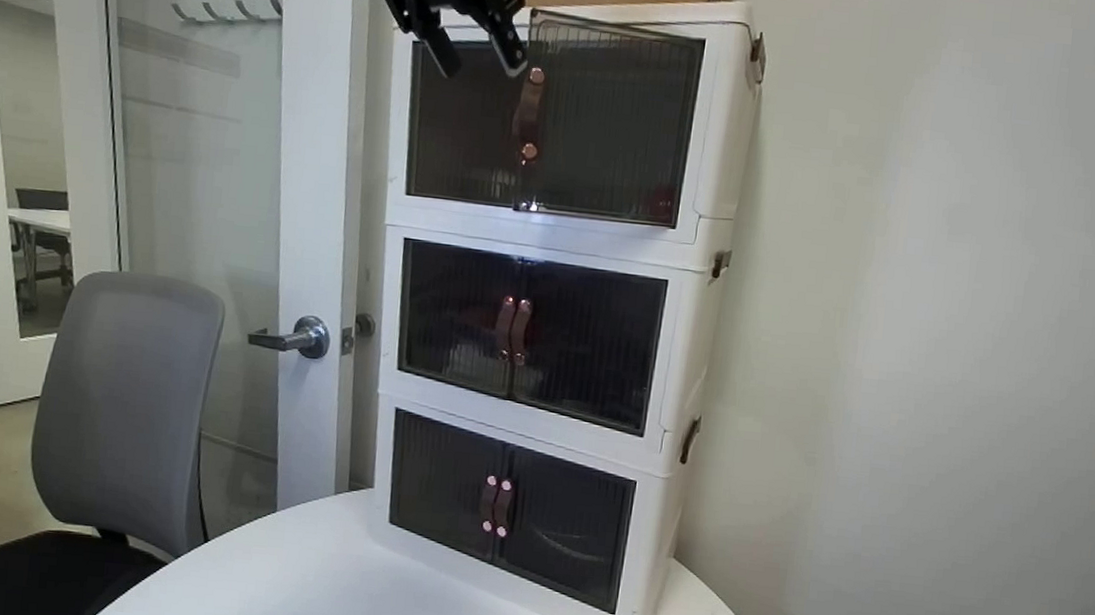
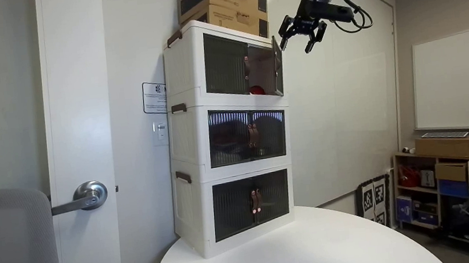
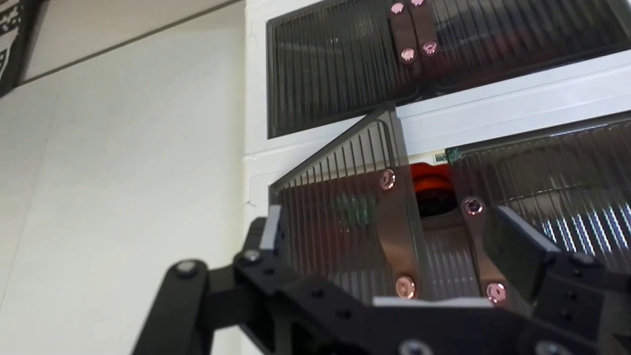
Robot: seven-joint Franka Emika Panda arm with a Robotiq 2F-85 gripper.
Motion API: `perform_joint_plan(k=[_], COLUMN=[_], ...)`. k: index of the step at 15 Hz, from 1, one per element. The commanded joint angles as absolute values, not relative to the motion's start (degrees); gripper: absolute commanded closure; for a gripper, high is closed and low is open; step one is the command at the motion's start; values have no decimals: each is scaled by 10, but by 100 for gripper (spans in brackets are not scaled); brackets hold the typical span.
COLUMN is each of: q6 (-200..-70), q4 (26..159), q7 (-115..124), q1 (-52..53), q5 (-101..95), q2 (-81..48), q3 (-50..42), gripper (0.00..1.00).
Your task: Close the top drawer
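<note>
The top drawer is the uppermost white-framed compartment with smoky doors. Its right door is swung outward, seen in both exterior views [image 1: 614, 133] [image 2: 279, 69]; its left door [image 2: 227, 64] sits flush in the frame. In the wrist view, which stands upside down, the open door [image 3: 340, 231] shows between the fingers, with a gap beside the shut door. My gripper is open and empty, in front of the compartment near the upper part of the open door, in both exterior views [image 1: 480, 65] [image 2: 296, 47] and the wrist view [image 3: 394, 227]. Whether it touches the door I cannot tell.
Two matching lower compartments [image 1: 530, 336] [image 1: 508, 510] are shut. A red object [image 2: 256, 90] lies inside the top compartment. Cardboard boxes [image 2: 229, 6] stand on the cabinet. The cabinet stands on a round white table [image 2: 309, 246]. A grey chair [image 1: 127, 398] and wall are near.
</note>
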State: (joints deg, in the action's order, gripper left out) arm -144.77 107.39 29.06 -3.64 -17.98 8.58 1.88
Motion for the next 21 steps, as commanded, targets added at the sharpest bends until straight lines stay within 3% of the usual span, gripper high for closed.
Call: perform_joint_plan(k=[1,9,21], q6=[-1540,-1717,-1861], q4=[1066,995,714], q7=[302,307,371], q1=[-55,-62,16], q5=[-244,-399,-481], q2=[67,-57,-306], q3=[24,19,-59], gripper=[0,0,0])
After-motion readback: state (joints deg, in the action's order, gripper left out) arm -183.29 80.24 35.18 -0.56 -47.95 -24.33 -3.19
